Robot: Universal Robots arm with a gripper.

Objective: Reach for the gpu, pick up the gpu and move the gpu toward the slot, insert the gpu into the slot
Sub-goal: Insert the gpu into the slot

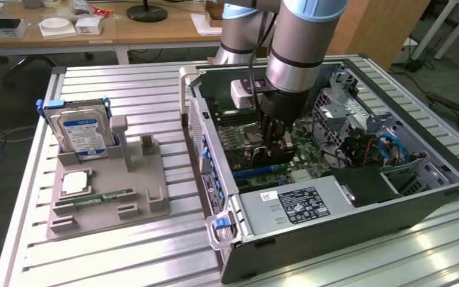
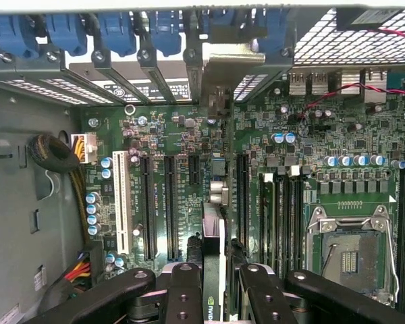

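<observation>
1. The robot arm reaches down into the open computer case (image 1: 421, 197), which lies on its side on the metal table (image 1: 134, 251).
2. The gripper (image 1: 276, 143) is low inside the case, just above the green motherboard (image 2: 324, 128).
3. In the wrist view, the black fingers (image 2: 185, 290) are pinching the gpu (image 2: 214, 270) — one finger on each side of the thin card.
4. The gpu stands on its edge. Its silver end bracket (image 2: 219, 71) points toward the blue clips (image 2: 115, 30) at the back wall of the case.
5. The card sits in line with the long black slots (image 2: 170, 206), between them. I cannot tell if it is pushed all the way in.
6. In the exterior view, a gray holder tray (image 1: 110, 203) lies on the table to the exterior view's left of the case.
7. A hard drive with a blue label (image 1: 82, 131) stands upright in that tray — and a small green memory stick (image 1: 106, 197) lies flat near its front.
</observation>
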